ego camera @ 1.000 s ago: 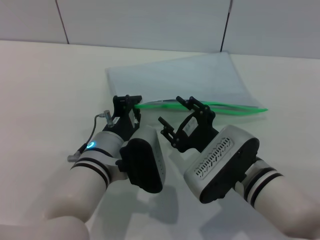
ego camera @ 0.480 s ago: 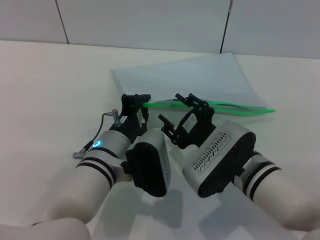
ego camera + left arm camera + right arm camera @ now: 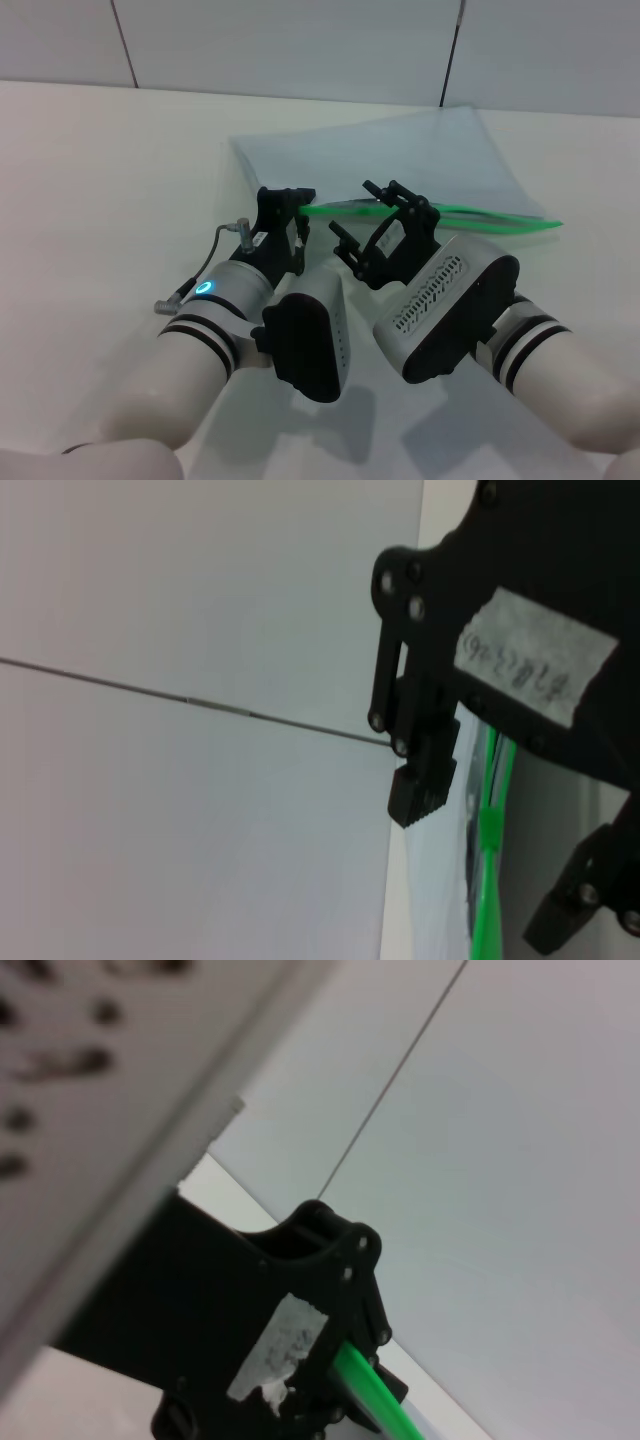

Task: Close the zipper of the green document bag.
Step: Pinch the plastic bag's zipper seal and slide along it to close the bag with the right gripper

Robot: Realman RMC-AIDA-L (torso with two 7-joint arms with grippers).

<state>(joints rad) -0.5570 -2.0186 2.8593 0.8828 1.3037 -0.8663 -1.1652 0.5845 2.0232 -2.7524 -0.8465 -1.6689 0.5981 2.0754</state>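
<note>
The green document bag (image 3: 390,160) lies flat on the white table, a translucent pale pouch. Its zipper (image 3: 480,216) is a bright green strip along the near edge, lifted a little at the left end. My left gripper (image 3: 287,203) is shut on that left end; in the right wrist view the zipper (image 3: 375,1405) comes out of the left gripper (image 3: 335,1365). My right gripper (image 3: 360,212) stands open just to the right, one finger on each side of the strip. The left wrist view shows the right gripper (image 3: 490,855) astride the zipper (image 3: 488,900). I cannot make out the slider.
The white table (image 3: 100,180) stretches to the left and front of the bag. A pale panelled wall (image 3: 300,40) rises just behind the bag's far edge. Both forearms fill the near middle of the head view.
Both grippers have moved a little to the right, and the bag with its green edge has slid right with them. The right gripper's fingers stay apart around the strip.
</note>
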